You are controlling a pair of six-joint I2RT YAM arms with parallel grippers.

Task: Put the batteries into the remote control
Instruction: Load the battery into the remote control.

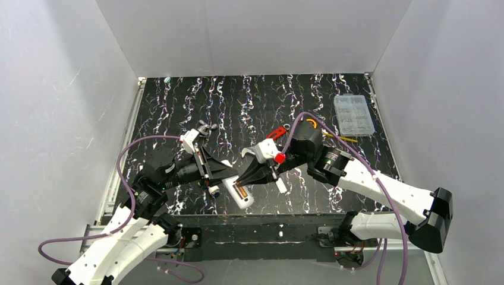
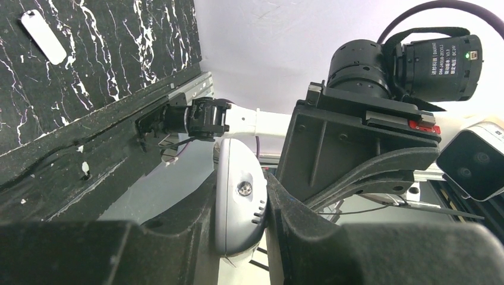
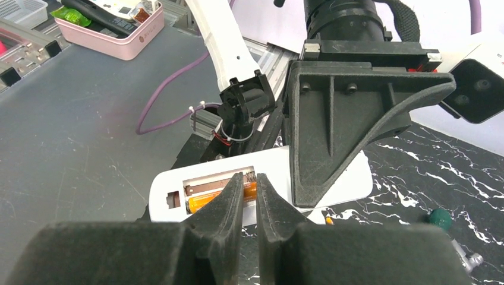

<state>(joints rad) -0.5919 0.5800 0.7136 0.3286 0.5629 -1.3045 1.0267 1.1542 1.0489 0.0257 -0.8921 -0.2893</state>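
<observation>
We see the remote control (image 3: 261,159), a slim white handset, back side up at the table's near edge, about midway along it. It is clamped across its width in the left gripper (image 2: 239,184). Its long battery recess lies uncovered. One of the batteries (image 3: 208,200), a thin orange cell, lies lengthwise in the recess. We cannot tell whether the slot beside it is filled.

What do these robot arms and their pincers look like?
The left arm and right arm have white shells, black joints and trailing purple cables. The left gripper and right gripper have black, tapering fingers.
</observation>
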